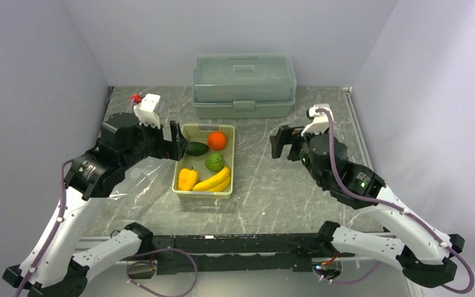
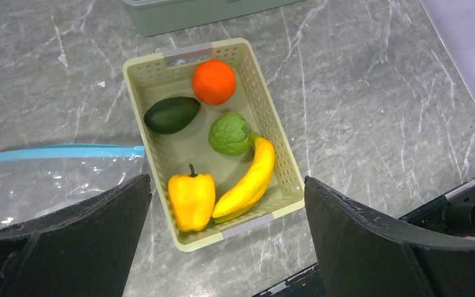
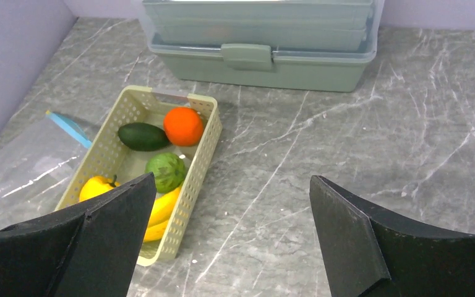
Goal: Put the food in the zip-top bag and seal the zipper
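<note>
The food lies in a pale green slotted basket (image 1: 233,164): an orange ball (image 1: 217,140), a dark green avocado (image 1: 196,148), a light green round fruit (image 1: 214,162), a yellow pepper (image 1: 187,179) and yellow bananas (image 1: 216,181). The clear zip-top bag (image 1: 137,185) lies flat on the table left of the basket. Its teal-blue zipper (image 2: 55,152) points toward the basket. My left gripper (image 1: 176,141) is open and empty above the basket's left side. My right gripper (image 1: 282,142) is open and empty, raised to the right of the basket.
A large translucent green lidded box (image 1: 244,85) stands at the back behind the basket. Grey walls close in the left, back and right. The marble tabletop (image 1: 272,185) lies bare right of the basket.
</note>
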